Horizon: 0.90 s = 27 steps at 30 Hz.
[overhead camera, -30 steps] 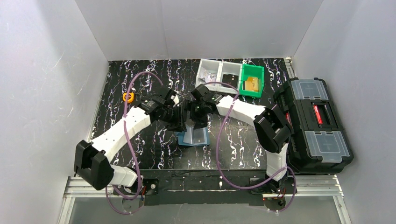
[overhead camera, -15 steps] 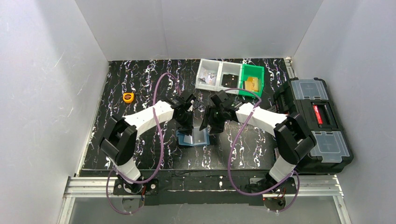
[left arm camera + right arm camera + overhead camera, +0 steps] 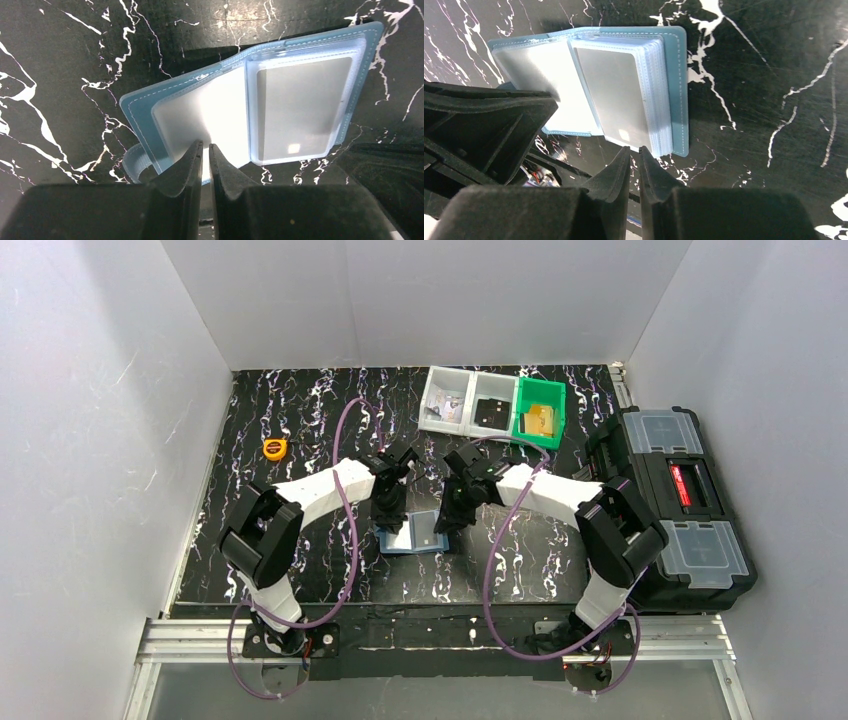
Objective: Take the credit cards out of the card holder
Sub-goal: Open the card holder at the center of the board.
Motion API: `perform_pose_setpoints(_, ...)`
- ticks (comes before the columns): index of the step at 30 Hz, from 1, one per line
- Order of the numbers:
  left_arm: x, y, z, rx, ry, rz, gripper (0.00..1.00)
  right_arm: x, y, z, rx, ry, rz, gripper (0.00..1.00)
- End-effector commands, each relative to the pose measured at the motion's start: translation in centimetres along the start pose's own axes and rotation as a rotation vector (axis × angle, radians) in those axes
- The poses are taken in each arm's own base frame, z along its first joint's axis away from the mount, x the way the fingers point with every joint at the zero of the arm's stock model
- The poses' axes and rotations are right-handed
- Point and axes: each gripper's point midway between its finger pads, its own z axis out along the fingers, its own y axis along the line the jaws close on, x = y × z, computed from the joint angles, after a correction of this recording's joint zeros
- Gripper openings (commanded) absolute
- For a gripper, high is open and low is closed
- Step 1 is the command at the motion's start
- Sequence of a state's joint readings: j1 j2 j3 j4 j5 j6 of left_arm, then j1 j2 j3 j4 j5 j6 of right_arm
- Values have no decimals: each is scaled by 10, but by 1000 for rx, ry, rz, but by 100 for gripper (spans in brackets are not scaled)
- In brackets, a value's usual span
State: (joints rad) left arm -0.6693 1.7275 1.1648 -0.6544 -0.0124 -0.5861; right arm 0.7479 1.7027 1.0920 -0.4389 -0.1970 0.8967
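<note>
The dusty-blue card holder [image 3: 413, 532] lies open flat on the black marbled table. A stack of clear sleeves [image 3: 659, 100] fills its right half, and a grey card [image 3: 616, 97] shows in the top sleeve. In the left wrist view, the holder [image 3: 360, 75] has a pale left page [image 3: 200, 117]. My left gripper [image 3: 205, 146] is shut to a thin slit, with its tips on that page's near edge. My right gripper [image 3: 634, 149] is shut just off the near edge of the sleeve stack, with nothing between its fingers. In the top view both grippers [image 3: 390, 520] [image 3: 447, 520] flank the holder.
Two clear bins [image 3: 470, 402] and a green bin [image 3: 540, 412] stand at the back of the table. A black toolbox [image 3: 672, 505] sits at the right edge. An orange tape measure [image 3: 274, 448] lies far left. White walls close in three sides.
Both arms have come down over the open holder. The right jaws went from wide to nearly closed. The left jaws narrowed a little more.
</note>
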Motion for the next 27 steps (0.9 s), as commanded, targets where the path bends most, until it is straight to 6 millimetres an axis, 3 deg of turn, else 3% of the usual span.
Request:
perform_pose_setpoints(1,4,10,5,-32,8,-1,9,-4,17,1,-27,-9,-42,18)
perform_pose_setpoints(17,16,15,24,-35,55,-3,4,-5,12,23,34,10,-51,13)
perform_pose_setpoints(27,20,16,30,-36,73,-2,3,1,2,25,58,6,-40,13)
